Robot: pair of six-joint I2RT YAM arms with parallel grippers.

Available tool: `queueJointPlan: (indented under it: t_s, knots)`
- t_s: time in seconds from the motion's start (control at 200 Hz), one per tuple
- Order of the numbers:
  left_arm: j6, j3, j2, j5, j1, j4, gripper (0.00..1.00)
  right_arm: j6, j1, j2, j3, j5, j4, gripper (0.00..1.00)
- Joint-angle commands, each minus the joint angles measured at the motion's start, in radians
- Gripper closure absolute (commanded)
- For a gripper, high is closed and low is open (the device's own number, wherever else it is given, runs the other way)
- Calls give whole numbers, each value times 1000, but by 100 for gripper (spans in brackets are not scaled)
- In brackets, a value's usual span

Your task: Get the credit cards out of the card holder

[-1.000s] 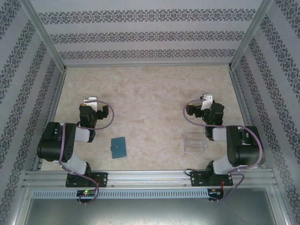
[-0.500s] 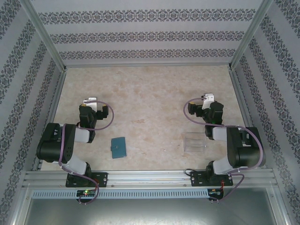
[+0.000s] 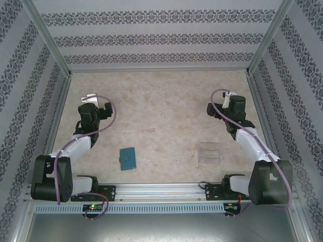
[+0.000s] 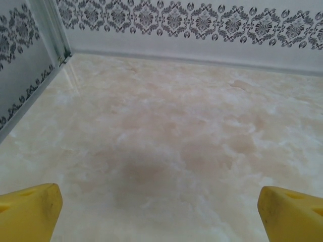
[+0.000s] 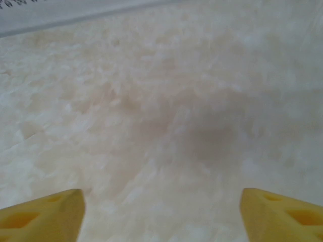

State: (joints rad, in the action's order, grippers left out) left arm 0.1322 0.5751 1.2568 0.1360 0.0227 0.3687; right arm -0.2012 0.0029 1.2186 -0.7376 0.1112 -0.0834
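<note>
Flat teal card holder [image 3: 128,158] lay folded on marbled counter [image 3: 161,101], clear box [image 3: 209,153] rightward. Yellow left fingers [image 4: 28,214], right fingers [image 5: 40,217] gaped empty.

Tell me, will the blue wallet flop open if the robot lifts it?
Probably not much: the wallet lies flat and folded shut, with a tab at one edge. It looks thin, so likely light, and may slide on the smooth table.

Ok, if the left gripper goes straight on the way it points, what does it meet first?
Probably bare table: the left gripper, open, tilts down toward it with nothing between. The far wall comes after; depth is unclear.
</note>
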Motion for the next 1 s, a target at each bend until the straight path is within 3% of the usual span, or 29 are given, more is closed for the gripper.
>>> queueJointPlan:
  t_s: [0.0,0.16,0.38,0.515,0.689,0.994]
  knots:
    - [138,69,-45,-7,11,-321,0,-138,32,-49,-73,-7,-346,28]
    - [220,198,-55,-60,10,-598,0,-203,100,-87,-141,-2,-593,41]
    - [267,430,24,-110,10,-1007,0,-293,274,-112,-213,-120,-843,43]
    - [250,537,71,-160,10,-1173,0,-369,367,-74,-248,-172,-934,47]
    - [197,591,89,-205,10,-1260,0,-437,482,-1,-272,-223,-968,61]
    - [139,553,102,-140,10,-1231,0,-475,540,106,-257,-227,-923,68]
